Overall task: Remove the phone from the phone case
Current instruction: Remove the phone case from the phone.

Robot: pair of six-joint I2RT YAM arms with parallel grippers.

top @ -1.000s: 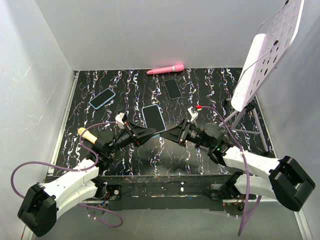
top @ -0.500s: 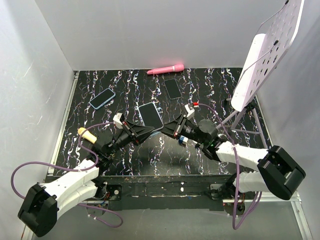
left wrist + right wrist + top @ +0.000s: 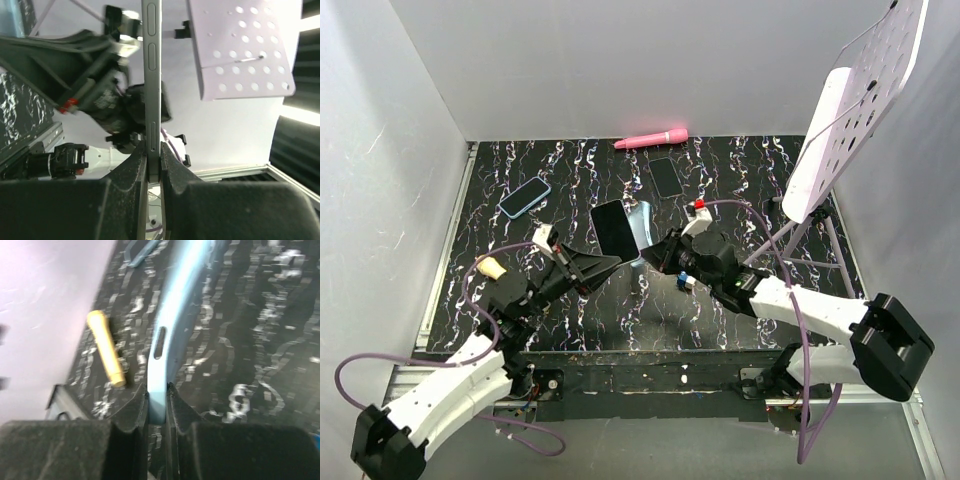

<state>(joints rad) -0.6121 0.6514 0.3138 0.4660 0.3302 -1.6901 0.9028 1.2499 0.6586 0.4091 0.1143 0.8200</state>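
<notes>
My left gripper point(image 3: 604, 262) is shut on the near end of a black phone point(image 3: 614, 228) and holds it up off the table. In the left wrist view the phone point(image 3: 151, 75) shows edge-on between the fingers, with the gripper point(image 3: 153, 161) closed on it. My right gripper point(image 3: 658, 256) is shut on a pale blue phone case point(image 3: 646, 220), held just right of the phone and apart from it. In the right wrist view the case point(image 3: 175, 305) rises from the closed gripper point(image 3: 157, 396).
A second phone in a blue case point(image 3: 525, 197) lies at the back left. A bare black phone point(image 3: 666, 177) and a pink object point(image 3: 651, 138) lie at the back. A tan cylinder point(image 3: 492, 267) lies near the left arm. A white perforated stand point(image 3: 850, 110) is at the right.
The left gripper has risen and the right has gone down and towards the back. The phone and the blue case, together a second ago, have come apart, the phone to the left and the case to the right.
</notes>
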